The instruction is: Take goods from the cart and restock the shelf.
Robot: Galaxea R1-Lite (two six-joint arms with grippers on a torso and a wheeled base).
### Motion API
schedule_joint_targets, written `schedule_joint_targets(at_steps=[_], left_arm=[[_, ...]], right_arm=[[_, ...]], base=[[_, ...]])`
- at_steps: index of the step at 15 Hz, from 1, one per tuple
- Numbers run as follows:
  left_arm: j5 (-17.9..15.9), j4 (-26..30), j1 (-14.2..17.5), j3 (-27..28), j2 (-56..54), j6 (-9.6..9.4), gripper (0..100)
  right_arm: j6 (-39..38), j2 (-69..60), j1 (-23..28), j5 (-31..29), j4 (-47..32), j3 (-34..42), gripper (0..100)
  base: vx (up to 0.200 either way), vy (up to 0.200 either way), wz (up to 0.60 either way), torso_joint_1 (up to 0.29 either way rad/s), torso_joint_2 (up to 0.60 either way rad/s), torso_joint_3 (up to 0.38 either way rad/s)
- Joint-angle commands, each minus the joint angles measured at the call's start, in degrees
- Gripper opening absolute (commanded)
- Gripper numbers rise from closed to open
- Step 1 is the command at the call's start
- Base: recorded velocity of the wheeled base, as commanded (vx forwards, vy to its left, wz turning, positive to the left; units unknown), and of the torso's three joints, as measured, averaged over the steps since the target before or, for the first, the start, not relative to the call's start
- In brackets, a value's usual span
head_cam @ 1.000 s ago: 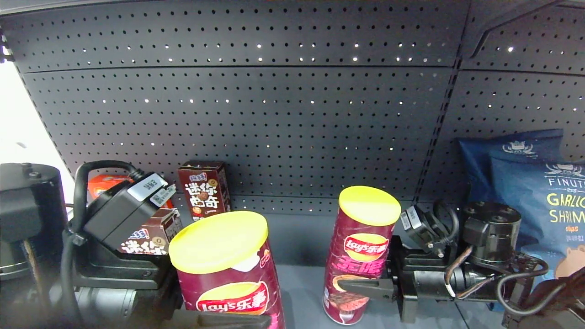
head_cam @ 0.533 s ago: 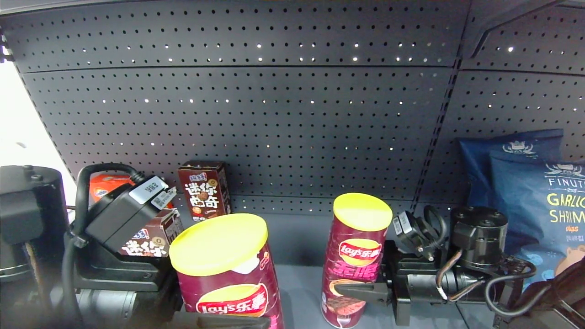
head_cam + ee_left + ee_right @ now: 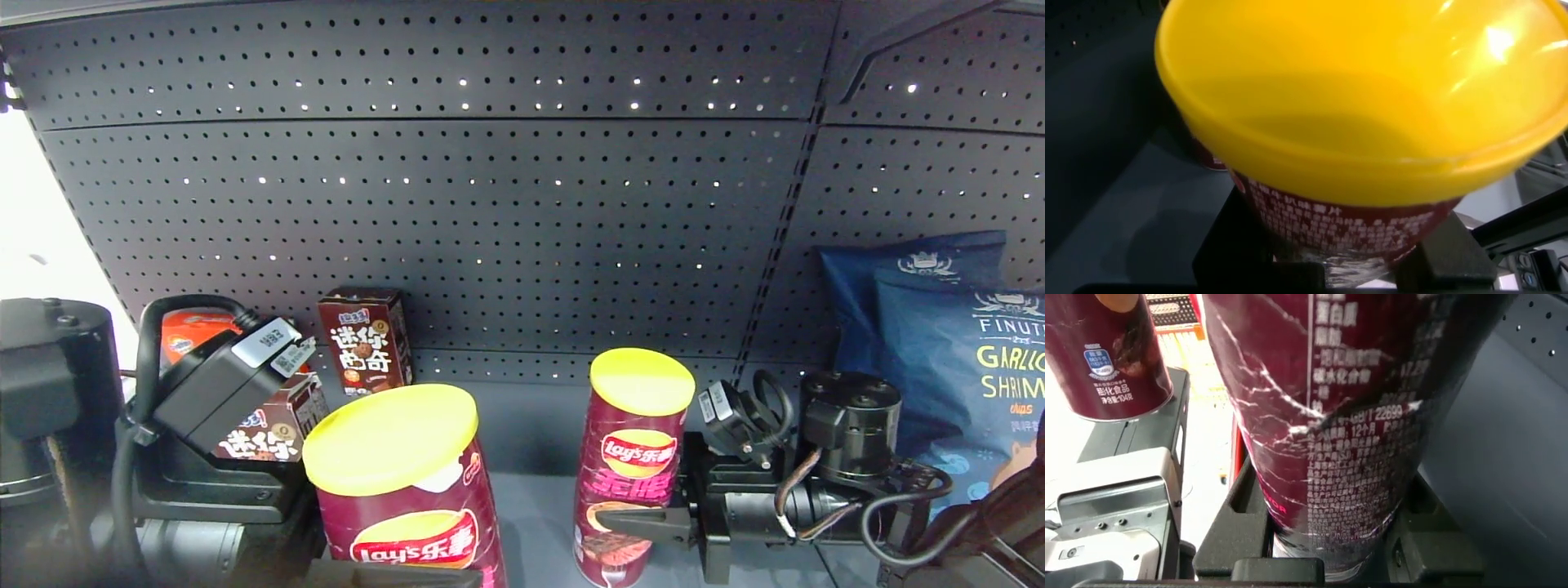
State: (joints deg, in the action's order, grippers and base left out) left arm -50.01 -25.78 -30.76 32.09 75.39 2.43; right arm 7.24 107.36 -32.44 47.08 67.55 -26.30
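Two maroon chip cans with yellow lids stand upright in front of the shelf's back wall. My left gripper point(image 3: 392, 572) is shut on the nearer, larger-looking can point(image 3: 396, 482), gripping low on its body; in the left wrist view that can's point(image 3: 1355, 106) lid faces the camera above my gripper point(image 3: 1355, 273). My right gripper point(image 3: 633, 514) is shut on the other can point(image 3: 637, 457) from the right side. The right wrist view shows this can's point(image 3: 1331, 416) printed side between the jaws of the gripper point(image 3: 1327, 547), with the left arm's can point(image 3: 1110, 351) farther off. Whether either can's base touches the shelf is hidden.
Two brown chocolate boxes point(image 3: 365, 339) point(image 3: 273, 420) and an orange pack point(image 3: 192, 327) stand at the back left. Blue chip bags point(image 3: 963, 343) fill the right bay behind a divider post. The grey shelf floor point(image 3: 531, 482) lies bare between the cans, with the pegboard wall point(image 3: 490, 229) behind.
The right arm has carried its can downward and a little to the left. The left can has sunk only slightly.
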Motion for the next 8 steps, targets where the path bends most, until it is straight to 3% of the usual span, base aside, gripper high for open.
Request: schedule_joint_targets(at_steps=[1, 3, 4, 8], left_arm=[[0.0, 0.0, 0.0, -0.1, -0.1, 0.04, 0], [0.0, -0.1, 0.0, -0.7, -0.1, 0.04, 0], [0.0, -0.1, 0.0, -1.3, -0.2, 0.04, 0], [0.0, -0.1, 0.0, -1.5, -0.2, 0.04, 0]], right_arm=[[0.1, 0.3, 0.1, -0.1, -0.1, 0.1, 0], [0.1, 0.2, 0.3, -0.1, -0.1, 0.2, 0], [0.1, 0.2, 0.2, -0.8, -0.1, 0.1, 100], [0.1, -0.5, 0.3, -2.1, 0.0, 0.2, 100]], base=[[0.000, 0.000, 0.00, 0.000, 0.00, 0.000], [0.000, 0.000, 0.00, 0.000, 0.00, 0.000], [0.000, 0.000, 0.00, 0.000, 0.00, 0.000], [0.000, 0.000, 0.00, 0.000, 0.00, 0.000]])
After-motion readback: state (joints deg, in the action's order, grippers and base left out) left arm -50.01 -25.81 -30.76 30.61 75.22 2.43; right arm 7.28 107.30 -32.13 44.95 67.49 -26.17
